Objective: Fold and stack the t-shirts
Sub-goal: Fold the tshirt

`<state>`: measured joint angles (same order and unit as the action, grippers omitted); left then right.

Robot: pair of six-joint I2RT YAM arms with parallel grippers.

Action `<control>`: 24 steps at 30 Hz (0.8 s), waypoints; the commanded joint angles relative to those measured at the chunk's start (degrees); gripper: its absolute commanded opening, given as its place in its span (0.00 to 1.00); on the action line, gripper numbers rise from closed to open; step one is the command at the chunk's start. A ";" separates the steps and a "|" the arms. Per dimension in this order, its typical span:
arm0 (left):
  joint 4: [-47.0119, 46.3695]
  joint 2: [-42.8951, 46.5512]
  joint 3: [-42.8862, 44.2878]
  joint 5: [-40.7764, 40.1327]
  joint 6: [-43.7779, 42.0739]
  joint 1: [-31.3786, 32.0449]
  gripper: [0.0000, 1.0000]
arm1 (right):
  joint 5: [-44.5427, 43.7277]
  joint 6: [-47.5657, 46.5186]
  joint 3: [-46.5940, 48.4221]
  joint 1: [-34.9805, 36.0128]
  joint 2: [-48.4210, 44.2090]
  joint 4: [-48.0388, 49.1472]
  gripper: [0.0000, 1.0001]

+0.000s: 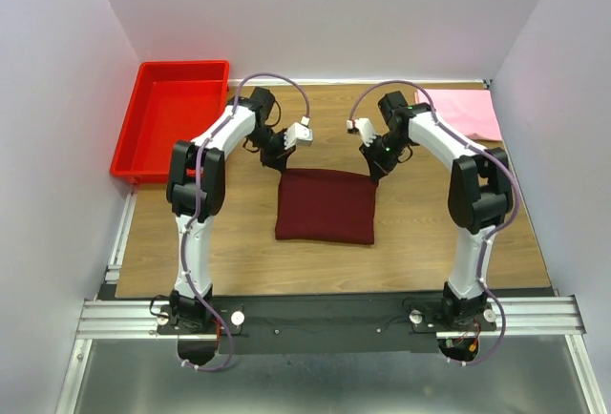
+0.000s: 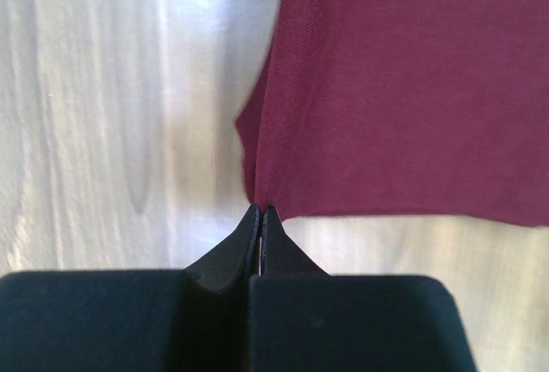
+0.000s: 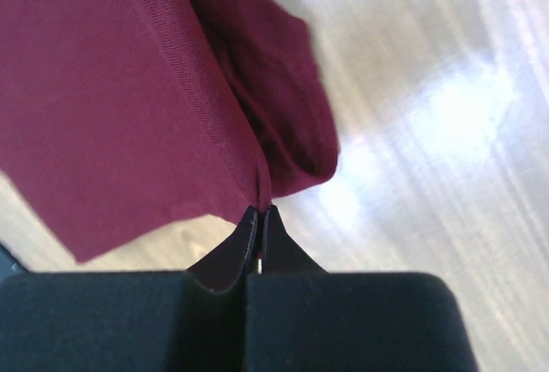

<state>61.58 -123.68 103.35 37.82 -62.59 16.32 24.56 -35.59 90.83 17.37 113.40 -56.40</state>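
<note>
Top external: the maroon t-shirt (image 1: 325,206) lies mid-worktop (image 1: 239,252). My left pincer (image 1: 282,168) and right pincer (image 1: 370,172) are each clamped tight on a far corner, with the cloth stretching toward the near edge. The pink t-shirt (image 1: 458,112) waits at the far right corner.

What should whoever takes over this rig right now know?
Left gripper: shut on the far left corner of the dark maroon cloth t-shirt.
Right gripper: shut on its far right corner.
Maroon shirt lies between the arms as a folded rectangle; the light pink cloth t-shirt lies at the far right edge, apart.
Left: probably finish this fold, then stack the two.
</note>
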 commanded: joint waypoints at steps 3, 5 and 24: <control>-4.62 -5.08 3.00 -6.09 3.52 -1.20 0.00 | -6.36 5.00 5.23 -0.14 7.00 2.52 0.01; -6.73 -6.13 2.91 -7.41 4.57 -1.37 0.00 | -8.28 5.80 6.46 -0.14 9.02 4.10 0.01; -7.70 18.55 -12.36 19.98 23.02 -0.59 0.89 | 24.54 25.74 3.50 -0.76 -6.96 5.33 1.00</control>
<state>51.99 -110.39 99.66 43.03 -47.75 12.73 28.71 -17.30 100.33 16.38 111.50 -50.54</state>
